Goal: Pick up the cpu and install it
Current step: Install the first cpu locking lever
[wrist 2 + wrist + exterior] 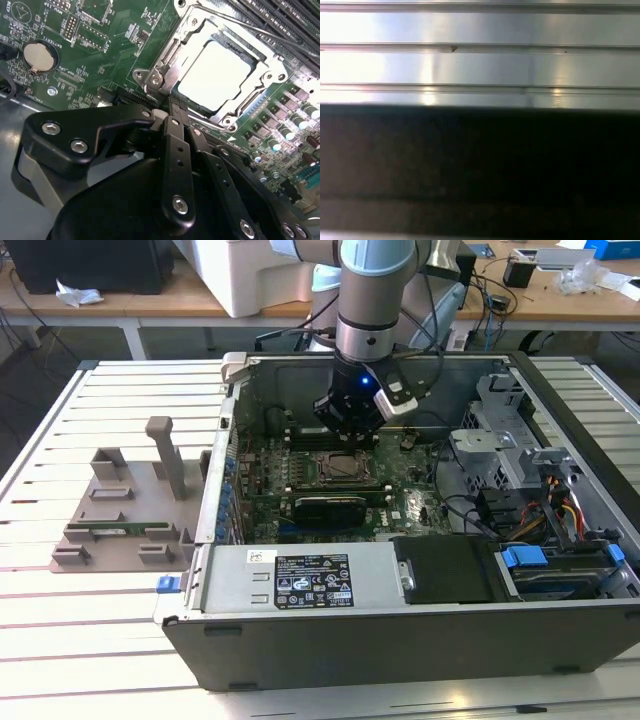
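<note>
The arm reaches down from the top centre of the exterior view into the open computer case (pixel 560 630), which lies on its side on the slatted bench (pixel 90 640). The hand (pixel 350 425) hangs just above the motherboard (pixel 400 505), over the upper edge of the socket (pixel 335 466) in the middle of the frame.

In the second wrist view, the cpu (pixel 215 75) sits seated flat inside the socket (pixel 160 75) in the upper right of the frame, its pale metal top bright and bare, with the metal frame around it and the load plate closed. The hand (pixel 172 117) fills the lower half of that frame; its black fingers (pixel 175 150) lie pressed together with nothing between them, their tips just beside the near corner of the socket frame and apart from the chip. A round coin battery (pixel 38 56) sits at the upper left.

At the exterior view's left, a grey parts holder (pixel 125 515) rests on the bench, close beside the case.
</note>
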